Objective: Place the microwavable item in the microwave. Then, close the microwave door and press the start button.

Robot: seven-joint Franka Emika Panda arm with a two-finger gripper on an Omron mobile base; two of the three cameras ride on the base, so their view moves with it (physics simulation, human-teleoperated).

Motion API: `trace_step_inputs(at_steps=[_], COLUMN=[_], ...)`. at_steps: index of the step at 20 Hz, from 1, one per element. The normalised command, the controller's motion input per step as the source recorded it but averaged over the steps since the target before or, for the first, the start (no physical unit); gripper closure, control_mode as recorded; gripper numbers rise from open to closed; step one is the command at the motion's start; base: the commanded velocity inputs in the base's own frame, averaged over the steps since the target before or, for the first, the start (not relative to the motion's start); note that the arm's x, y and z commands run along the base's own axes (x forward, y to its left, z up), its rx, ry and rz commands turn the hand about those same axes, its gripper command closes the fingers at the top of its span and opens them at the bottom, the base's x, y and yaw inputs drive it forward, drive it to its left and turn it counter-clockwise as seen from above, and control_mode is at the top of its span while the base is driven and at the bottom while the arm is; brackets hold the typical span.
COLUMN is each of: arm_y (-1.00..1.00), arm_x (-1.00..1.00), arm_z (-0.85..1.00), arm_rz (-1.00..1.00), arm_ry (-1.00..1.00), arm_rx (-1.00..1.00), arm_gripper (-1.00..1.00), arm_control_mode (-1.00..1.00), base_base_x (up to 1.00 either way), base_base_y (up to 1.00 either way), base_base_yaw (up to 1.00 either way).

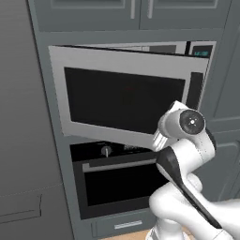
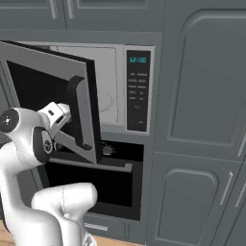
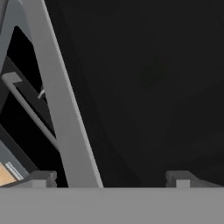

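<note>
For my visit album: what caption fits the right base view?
White robot arm reaching to the half-open microwave door, above a black oven.

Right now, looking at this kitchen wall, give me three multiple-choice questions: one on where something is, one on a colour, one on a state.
1. Where is the oven?
A. right below the microwave
B. above the microwave
C. on the floor beside the robot

2. What colour is the display on the button panel?
A. red
B. blue-green
C. yellow

3. How does the microwave door stand?
A. shut flat
B. taken off
C. partly open

Answers:
1 A, the black oven front sits under the microwave in both base views.
2 B, the lit digits at the panel's top glow blue-green.
3 C, the right base view shows the door swung out, with the pale inside visible behind it.
</note>
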Motion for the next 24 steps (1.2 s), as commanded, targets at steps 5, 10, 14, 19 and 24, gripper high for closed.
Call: trace_step_inputs(at_steps=[5,10,14,19,24], arm_y=[-0.26,-0.11,0.00,0.00,0.00], arm_x=[0.68,0.75,0.77,0.69,0.61], arm_z=[0.00,0.00,0.04,0.04,0.01], arm_rz=[0.10,0.08,0.02,0.00,0.00], arm_ry=[0.00,0.00,0.00,0.07,0.12], arm_rx=[0.10,0.08,0.06,0.03,0.02], arm_gripper=[-1.00,-1.00,-1.00,-1.00,-1.00], arm_control_mode=[-1.00,-1.00,-1.00,-1.00,-1.00], base_base_x=[0.00,0.00,0.00,0.00,0.00], base_base_y=[0.00,0.00,0.00,0.00,0.00], base_base_yaw=[0.00,0.00,0.00,0.00,0.00])
